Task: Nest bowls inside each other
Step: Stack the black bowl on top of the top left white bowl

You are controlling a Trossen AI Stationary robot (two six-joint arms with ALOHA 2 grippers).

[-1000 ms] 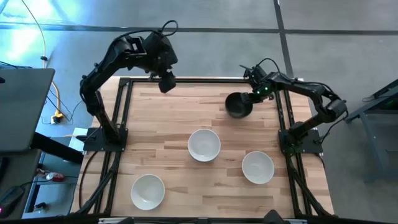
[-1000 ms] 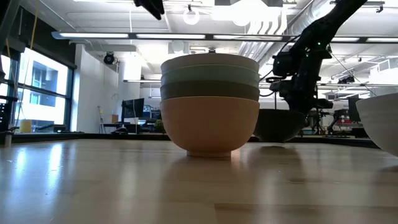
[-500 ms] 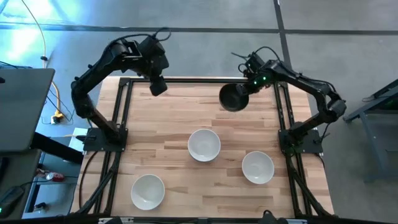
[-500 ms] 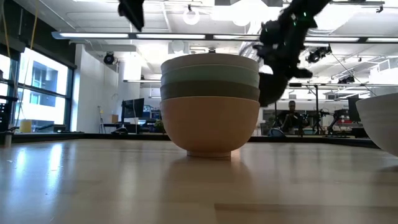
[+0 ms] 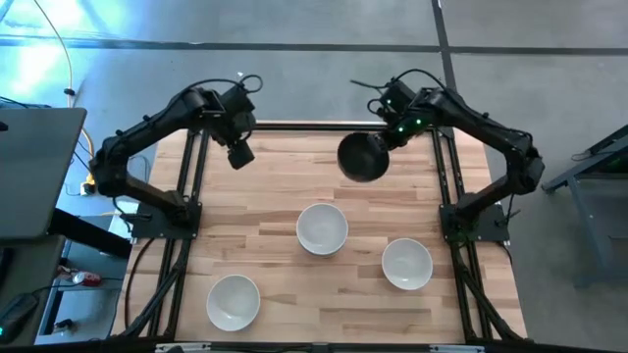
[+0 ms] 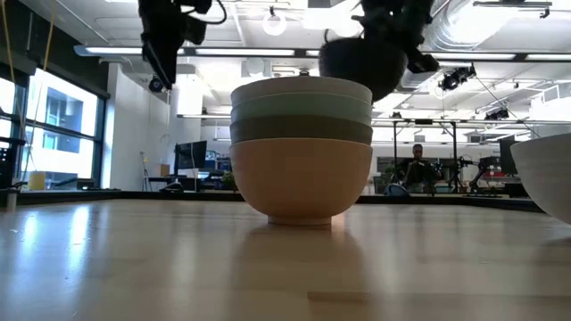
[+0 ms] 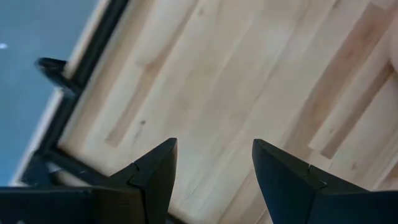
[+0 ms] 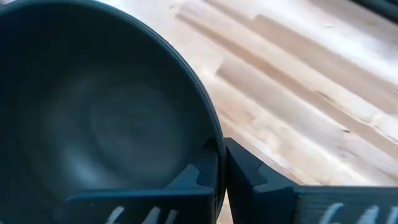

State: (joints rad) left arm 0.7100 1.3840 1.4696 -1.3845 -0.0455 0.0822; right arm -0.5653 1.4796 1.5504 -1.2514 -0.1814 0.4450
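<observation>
Black bowl [image 5: 362,158]: pinched at its rim by the right gripper [image 5: 391,138], carried above the far table. Bowl stack [image 5: 322,227]: nearer and slightly left of it, mid-table. Left gripper [image 5: 236,154]: fingers apart, empty, far left, farther off.

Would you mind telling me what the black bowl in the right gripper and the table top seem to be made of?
Black bowl: probably glazed ceramic or hard plastic; smooth, with a soft satin sheen and no texture. The right gripper pinches its rim. Table top: light wood planks, with visible grain and joined strips under a sealed, faintly reflective finish.
</observation>
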